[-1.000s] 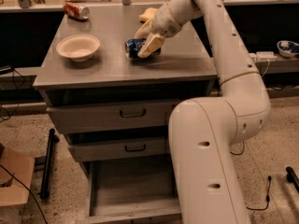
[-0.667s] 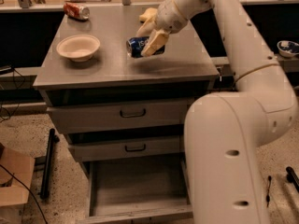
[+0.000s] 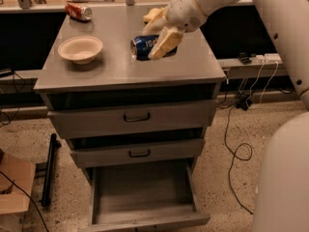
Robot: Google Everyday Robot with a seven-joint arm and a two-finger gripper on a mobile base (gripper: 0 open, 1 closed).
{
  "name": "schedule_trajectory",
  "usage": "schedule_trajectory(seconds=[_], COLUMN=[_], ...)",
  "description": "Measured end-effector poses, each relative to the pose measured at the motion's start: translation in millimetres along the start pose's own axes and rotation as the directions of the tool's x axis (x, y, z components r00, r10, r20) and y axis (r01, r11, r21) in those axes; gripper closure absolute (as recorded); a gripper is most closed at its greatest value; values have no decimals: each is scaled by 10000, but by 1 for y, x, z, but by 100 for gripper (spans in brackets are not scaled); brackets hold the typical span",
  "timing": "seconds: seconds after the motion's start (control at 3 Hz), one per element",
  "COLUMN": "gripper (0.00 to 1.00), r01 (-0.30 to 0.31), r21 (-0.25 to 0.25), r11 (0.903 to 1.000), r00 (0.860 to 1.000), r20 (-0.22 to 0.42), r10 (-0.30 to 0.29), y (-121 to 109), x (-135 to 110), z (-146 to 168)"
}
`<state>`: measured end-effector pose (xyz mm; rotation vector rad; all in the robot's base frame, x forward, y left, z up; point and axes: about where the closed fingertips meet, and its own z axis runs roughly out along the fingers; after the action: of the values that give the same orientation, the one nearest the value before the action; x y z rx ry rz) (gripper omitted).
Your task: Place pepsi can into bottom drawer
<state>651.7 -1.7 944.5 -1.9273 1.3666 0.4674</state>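
The pepsi can [image 3: 143,46], dark blue with white lettering, is held on its side above the grey cabinet top [image 3: 116,66]. My gripper [image 3: 157,32] is shut on it, its yellowish fingers [image 3: 163,42] clasping the can's right part. The bottom drawer [image 3: 145,195] is pulled open below the cabinet, a wide shallow grey tray with nothing in it. The white arm reaches in from the upper right.
A white bowl [image 3: 80,49] sits on the cabinet top at the left. A red-orange can [image 3: 78,11] lies at the back left. Two upper drawers with black handles [image 3: 136,117] are closed. Cables [image 3: 236,129] trail on the floor at right; a cardboard box [image 3: 14,187] stands at left.
The can has been lifted slightly off the cabinet top in the gripper, and the arm has moved so its lower part sits farther right.
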Motion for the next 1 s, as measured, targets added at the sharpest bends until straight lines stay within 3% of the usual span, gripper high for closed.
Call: schedule_trajectory(seconds=[0.33,0.67,1.0], gripper=[100,100,100], r01=[-148,-8,159], r21=[-493,-768,-912], r11=[9987,9970,9957], r00=[9999,9999,9985], r20=[-47,-165,-504], r10=[146,-5,-206], y=[12,10,27], x=[7,5,-4], z=[20,22,19])
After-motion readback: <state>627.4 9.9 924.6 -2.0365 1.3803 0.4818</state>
